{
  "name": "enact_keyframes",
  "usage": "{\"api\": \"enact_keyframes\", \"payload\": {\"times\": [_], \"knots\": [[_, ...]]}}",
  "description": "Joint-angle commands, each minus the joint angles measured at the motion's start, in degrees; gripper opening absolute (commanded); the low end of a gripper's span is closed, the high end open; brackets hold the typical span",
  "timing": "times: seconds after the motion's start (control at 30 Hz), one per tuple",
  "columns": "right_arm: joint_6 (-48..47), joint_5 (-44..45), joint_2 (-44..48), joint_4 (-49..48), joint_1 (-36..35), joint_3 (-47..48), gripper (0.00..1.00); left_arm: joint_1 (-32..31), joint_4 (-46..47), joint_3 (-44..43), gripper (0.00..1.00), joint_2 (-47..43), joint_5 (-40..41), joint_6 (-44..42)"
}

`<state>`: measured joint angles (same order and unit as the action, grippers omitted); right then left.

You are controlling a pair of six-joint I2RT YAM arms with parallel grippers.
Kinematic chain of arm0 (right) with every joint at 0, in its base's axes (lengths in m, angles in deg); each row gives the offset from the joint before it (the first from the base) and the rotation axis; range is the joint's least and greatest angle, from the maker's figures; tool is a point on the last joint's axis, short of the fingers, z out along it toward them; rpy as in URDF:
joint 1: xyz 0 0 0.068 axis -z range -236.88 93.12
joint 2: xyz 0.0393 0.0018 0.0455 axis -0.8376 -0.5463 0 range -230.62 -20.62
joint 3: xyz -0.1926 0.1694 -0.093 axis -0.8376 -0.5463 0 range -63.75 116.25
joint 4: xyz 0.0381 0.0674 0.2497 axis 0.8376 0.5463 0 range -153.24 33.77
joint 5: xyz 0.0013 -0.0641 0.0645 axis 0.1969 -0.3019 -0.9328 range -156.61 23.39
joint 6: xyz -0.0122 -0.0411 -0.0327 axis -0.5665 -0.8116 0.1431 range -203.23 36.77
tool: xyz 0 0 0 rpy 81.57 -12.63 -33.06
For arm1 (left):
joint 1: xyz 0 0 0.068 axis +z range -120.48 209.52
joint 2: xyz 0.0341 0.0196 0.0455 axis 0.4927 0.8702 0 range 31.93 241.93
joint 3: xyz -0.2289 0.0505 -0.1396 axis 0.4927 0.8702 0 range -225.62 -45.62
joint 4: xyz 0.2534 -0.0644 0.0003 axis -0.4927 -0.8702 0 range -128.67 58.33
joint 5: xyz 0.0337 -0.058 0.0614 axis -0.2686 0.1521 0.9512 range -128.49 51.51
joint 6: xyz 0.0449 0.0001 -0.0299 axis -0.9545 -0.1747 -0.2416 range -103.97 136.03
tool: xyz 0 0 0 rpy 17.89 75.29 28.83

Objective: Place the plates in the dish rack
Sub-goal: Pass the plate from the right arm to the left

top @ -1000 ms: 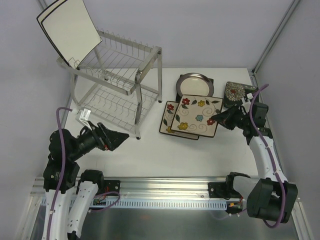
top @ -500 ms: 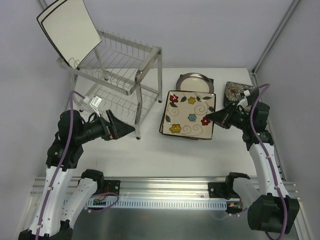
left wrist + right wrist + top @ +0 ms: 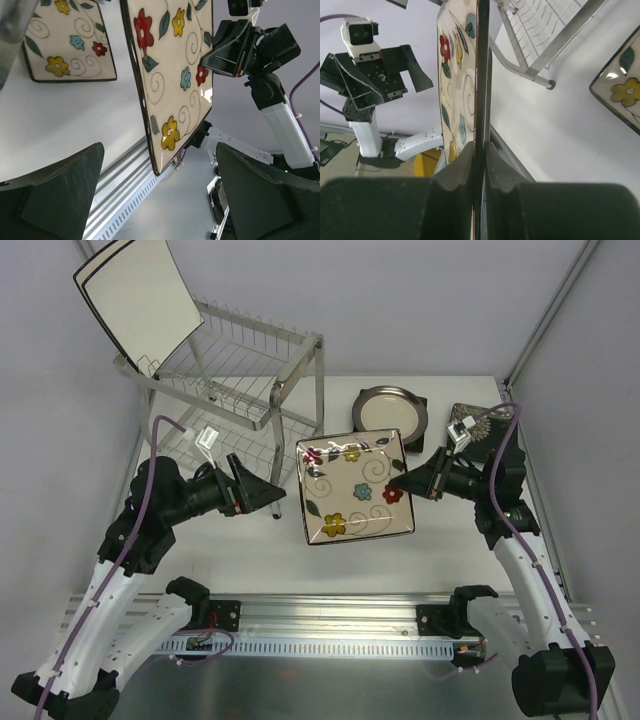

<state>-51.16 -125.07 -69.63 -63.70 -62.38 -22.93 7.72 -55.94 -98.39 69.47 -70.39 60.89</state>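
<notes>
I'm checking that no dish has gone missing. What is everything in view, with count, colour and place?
dish rack: one, silver wire, far left of the table
white plates: two, black-rimmed, leaning at the rack's top far-left end
held flowered plate: one, cream, coloured flowers, in the air right of the rack
second flowered plate: one, same pattern, flat on the table
round plate: one, cream, grey rim, far side
bloom plate: one, dark, white blooms, far right, partly hidden
table: one, white
left gripper: black, jaws open, facing the held plate
right gripper: black, jaws shut on the held plate's edge
</notes>
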Motion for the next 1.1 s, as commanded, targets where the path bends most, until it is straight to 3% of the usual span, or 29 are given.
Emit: {"api": "enact_keyframes", "payload": {"times": [0.0,0.33,0.77,0.93,1.07], "knots": [[6.0,-5.3,2.6,-13.5,-2.0,3.1,0.01,-4.7,6.9,1.6,0.95,0.4,5.8,3.4],[10.5,-4.6,3.4,-22.7,-5.3,3.8,0.01,-15.8,14.7,5.0,0.89,1.7,15.6,4.1],[13.5,-1.8,3.4,-28.6,-7.6,2.8,0.01,-22.0,23.2,7.5,0.72,2.5,19.4,4.8],[13.5,-1.0,3.1,-29.4,-7.8,2.3,0.01,-22.7,24.1,8.7,0.58,1.7,19.9,5.8],[13.6,-0.3,2.6,-30.0,-8.1,2.5,0.0,-23.0,25.4,9.0,0.56,1.9,19.5,6.5]]}}
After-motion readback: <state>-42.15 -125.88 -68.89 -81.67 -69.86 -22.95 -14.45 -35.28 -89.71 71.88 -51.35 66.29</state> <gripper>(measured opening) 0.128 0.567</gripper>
